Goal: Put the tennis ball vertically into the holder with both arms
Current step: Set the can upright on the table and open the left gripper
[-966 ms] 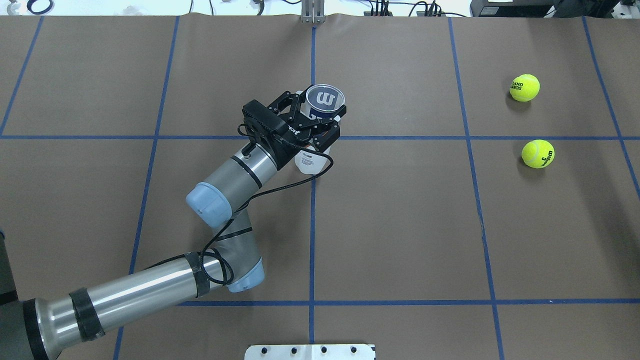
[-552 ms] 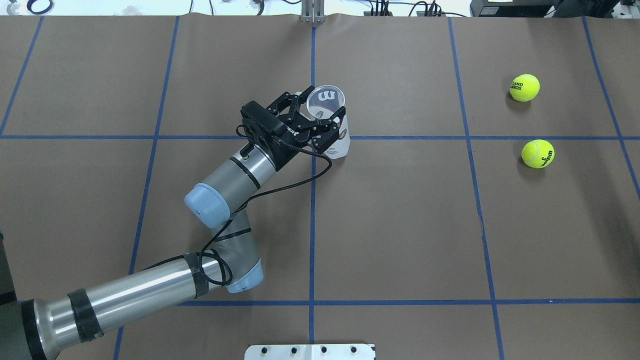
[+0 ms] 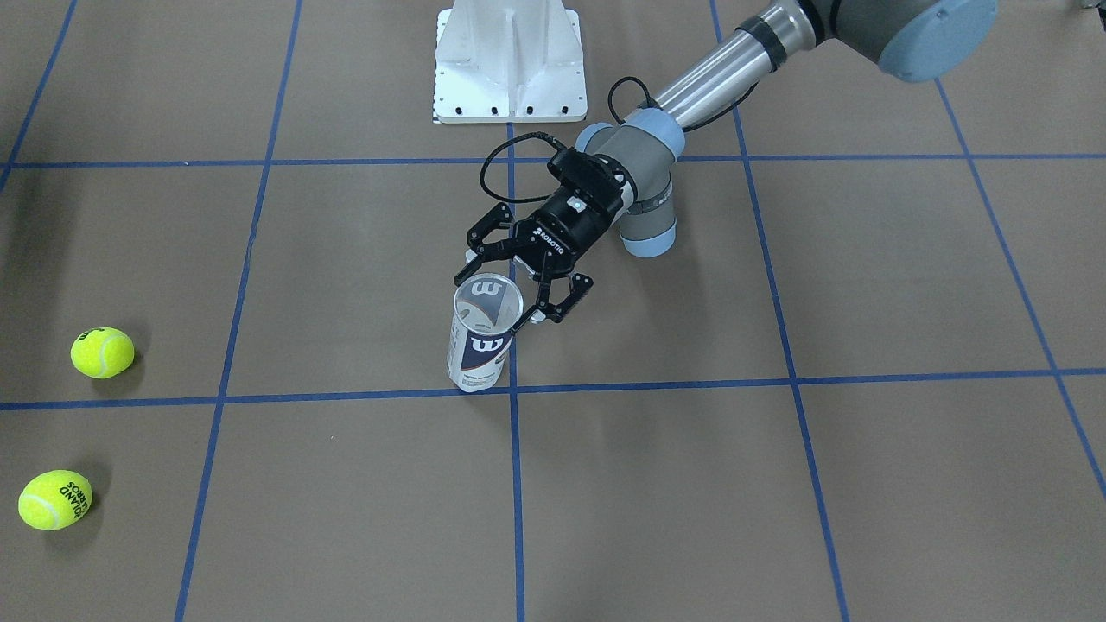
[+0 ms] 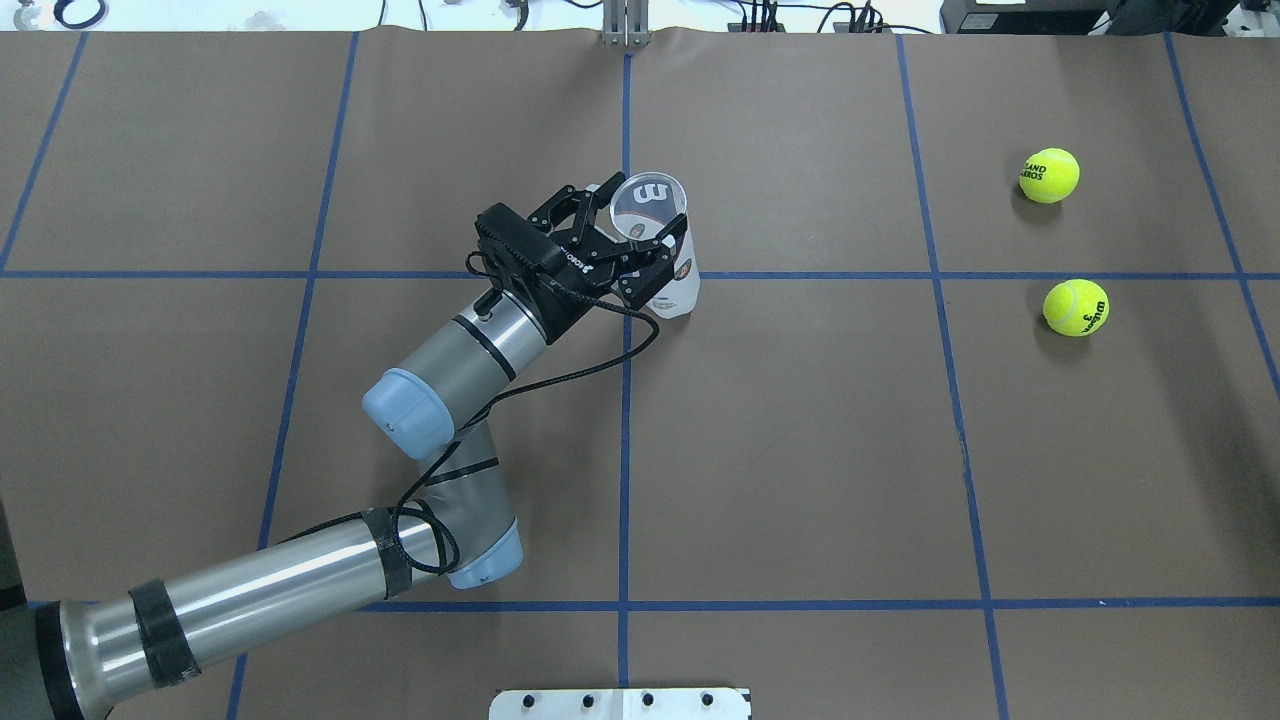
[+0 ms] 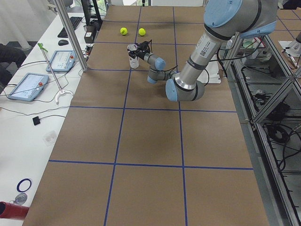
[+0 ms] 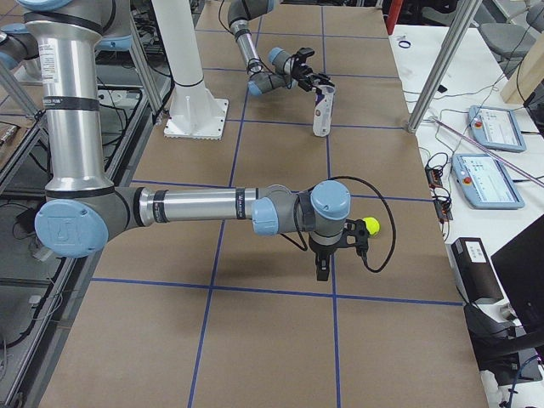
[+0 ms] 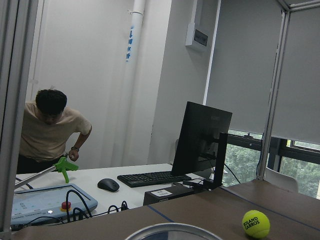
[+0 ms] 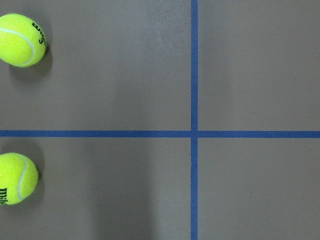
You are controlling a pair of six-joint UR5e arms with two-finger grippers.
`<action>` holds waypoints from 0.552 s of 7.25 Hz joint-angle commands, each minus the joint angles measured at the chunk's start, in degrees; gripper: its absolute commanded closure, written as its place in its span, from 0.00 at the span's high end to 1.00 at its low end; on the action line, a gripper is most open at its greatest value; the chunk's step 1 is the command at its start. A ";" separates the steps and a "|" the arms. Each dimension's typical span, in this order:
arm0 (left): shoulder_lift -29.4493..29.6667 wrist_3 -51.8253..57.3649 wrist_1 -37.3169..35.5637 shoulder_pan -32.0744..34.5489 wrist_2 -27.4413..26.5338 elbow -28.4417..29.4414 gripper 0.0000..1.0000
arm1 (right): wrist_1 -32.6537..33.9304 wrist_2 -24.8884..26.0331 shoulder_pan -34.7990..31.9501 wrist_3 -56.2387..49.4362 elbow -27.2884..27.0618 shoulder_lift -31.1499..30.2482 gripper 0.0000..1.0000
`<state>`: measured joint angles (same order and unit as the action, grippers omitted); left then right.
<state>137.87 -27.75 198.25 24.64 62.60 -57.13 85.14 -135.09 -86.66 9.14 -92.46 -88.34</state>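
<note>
brown table (image 4: pixel 800 450), upright holder (image 3: pixel 480 347), tennis ball (image 4: pixel 1049 175), second tennis ball (image 4: pixel 1075 307)

Only an arc of the Wilson tennis-ball can (image 7: pixel 172 229) shows in the left wrist view; the bottom edge cuts off the rest. From overhead, the left end effector (image 4: pixel 641 213) straddles the can's top. Its lower finger (image 4: pixel 655 268) covers part of the label, and whether the pads press the wall cannot be told. The right end effector (image 6: pixel 324 270), well apart from the can, shows only from the side, its jaws open. In the right wrist view, the left edge clips the upper tennis ball (image 8: pixel 20 40) and the lower tennis ball (image 8: pixel 15 178).
</note>
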 commanded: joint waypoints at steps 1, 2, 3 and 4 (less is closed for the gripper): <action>0.11 0.15 -0.41 -0.12 -0.02 -1.05 0.87 | 0.03 0.00 0.00 0.00 0.09 0.01 1.00; 0.20 0.15 -0.58 -0.21 -0.02 -1.05 0.87 | 0.03 0.00 0.00 0.00 0.09 0.01 1.00; 0.46 0.07 -0.67 -0.21 -0.11 -1.14 0.87 | 0.03 0.00 0.00 0.00 0.18 0.01 1.00; 0.55 -0.02 -0.76 -0.12 -0.11 -1.92 0.87 | 0.03 0.00 0.00 0.00 0.18 0.01 1.00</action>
<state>138.26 -27.68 197.62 24.47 62.52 -58.41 85.17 -135.09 -86.66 9.14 -92.32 -88.33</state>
